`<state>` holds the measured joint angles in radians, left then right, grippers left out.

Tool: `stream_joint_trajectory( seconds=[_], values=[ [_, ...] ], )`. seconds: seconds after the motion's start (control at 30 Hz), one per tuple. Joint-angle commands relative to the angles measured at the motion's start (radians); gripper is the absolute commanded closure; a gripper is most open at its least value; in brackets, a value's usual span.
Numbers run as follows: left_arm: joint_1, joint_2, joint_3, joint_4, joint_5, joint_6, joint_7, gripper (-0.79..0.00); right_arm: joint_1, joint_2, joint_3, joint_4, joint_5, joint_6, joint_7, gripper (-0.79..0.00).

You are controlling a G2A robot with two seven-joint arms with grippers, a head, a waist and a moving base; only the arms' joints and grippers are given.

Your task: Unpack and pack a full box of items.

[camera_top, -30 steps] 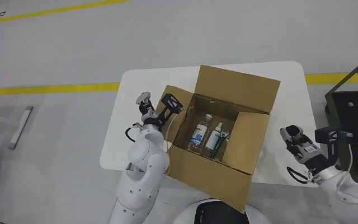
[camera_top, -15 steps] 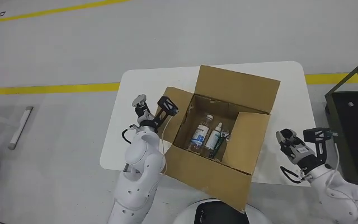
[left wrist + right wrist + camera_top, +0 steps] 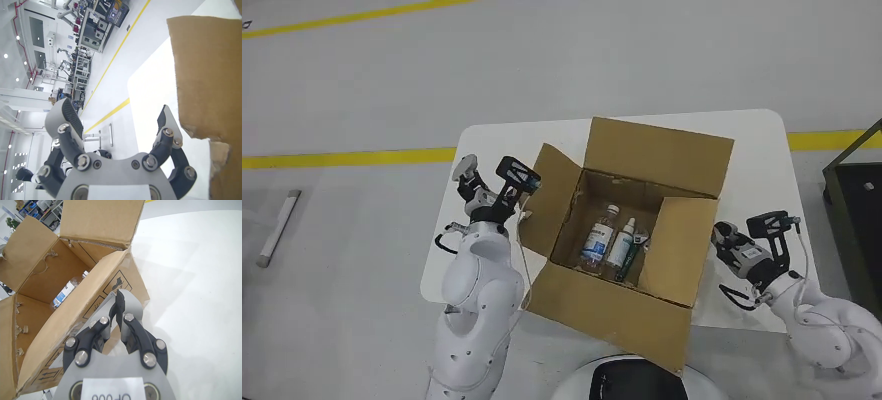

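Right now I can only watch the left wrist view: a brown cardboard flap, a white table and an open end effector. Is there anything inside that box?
Observer: Yes. In the top view, a clear plastic bottle with a blue-and-white label lies on the floor of the open brown cardboard box.
Operator: Only that one thing?
Observer: No. A slim white spray bottle lies right beside it, pointing the same way.
Operator: Where is the other arm?
Observer: The right end effector is shut on nothing, outside the box next to its printed side wall.
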<state>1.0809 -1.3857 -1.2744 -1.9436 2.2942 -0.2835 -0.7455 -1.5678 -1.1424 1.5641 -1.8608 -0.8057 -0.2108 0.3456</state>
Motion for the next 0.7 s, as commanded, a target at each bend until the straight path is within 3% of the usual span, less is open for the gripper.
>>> stream_joint_trajectory(
  seconds=[0.0, 0.1, 0.4, 0.67],
  values=[
    [0.002, -0.001, -0.005, -0.023, -0.007, -0.003, -0.005, -0.785, 0.031, 0.001, -0.009, 0.022, -0.002, -0.027, 0.006, 0.000],
    [0.004, -0.003, -0.007, -0.061, -0.025, -0.009, -0.014, -0.785, 0.081, 0.002, -0.020, 0.053, -0.002, -0.064, 0.020, 0.000],
    [-0.003, -0.026, 0.020, -0.104, -0.176, 0.110, -0.053, -0.785, 0.247, 0.005, -0.089, 0.154, -0.012, -0.199, 0.101, 0.000],
    [-0.008, -0.043, 0.099, -0.136, -0.328, 0.074, -0.068, -0.785, 0.329, 0.003, -0.138, 0.240, -0.020, -0.238, 0.111, 0.000]
  ],
)
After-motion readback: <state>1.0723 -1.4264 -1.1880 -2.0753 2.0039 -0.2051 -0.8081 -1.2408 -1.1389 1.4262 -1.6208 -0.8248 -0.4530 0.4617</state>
